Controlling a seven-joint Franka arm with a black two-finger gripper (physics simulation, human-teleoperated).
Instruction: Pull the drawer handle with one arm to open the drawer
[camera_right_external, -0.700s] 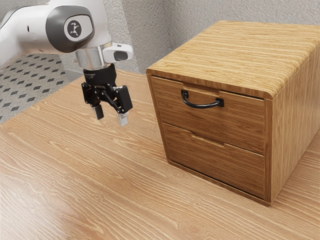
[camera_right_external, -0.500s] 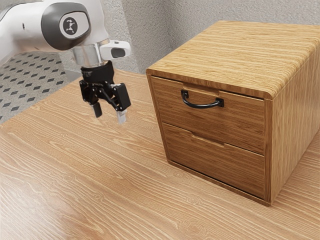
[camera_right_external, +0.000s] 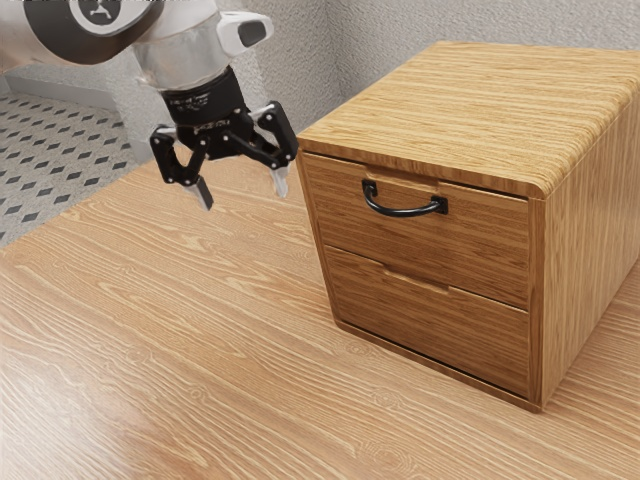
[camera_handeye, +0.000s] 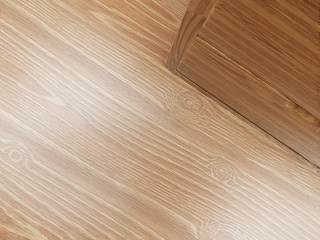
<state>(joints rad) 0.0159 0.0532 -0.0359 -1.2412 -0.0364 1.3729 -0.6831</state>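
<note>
1. On a wood-grain bench (camera_right_external: 200, 380), toward the exterior view's right: a wooden cabinet (camera_right_external: 480, 110) with two drawers, one above the other.
2. Upper drawer (camera_right_external: 480, 245): front flush with the cabinet's face, shut.
3. On that front, near its top edge and toward the exterior view's left half: the drawer handle (camera_right_external: 403, 208), a black curved bar, untouched.
4. Lower drawer (camera_right_external: 430, 315): directly beneath, likewise flush with the face, with a shallow notch in its top edge.
5. From the exterior view's upper left: the white arm (camera_right_external: 120, 25), bent downward, with a black hand at its end.
6. Jaws: spread wide, pointing down and slightly tilted, nothing between them, in the air above the bench.
7. Place of the jaws: just beside the cabinet's upper front corner, on the exterior view's left of it, about level with the upper drawer's top.
8. One of the fingertips (camera_right_external: 281, 183) near the corner edge; contact with the wood impossible to tell.
9. Between the jaws and the drawer handle: the cabinet's corner post and a stretch of the drawer front.
10. In the wrist view: bare bench (camera_handeye: 100, 150) under the hand, and the cabinet (camera_handeye: 260, 50) by its lower front corner.
11. Behind the bench: a grey wall (camera_right_external: 330, 40) and a tiled floor (camera_right_external: 50, 140).
</note>
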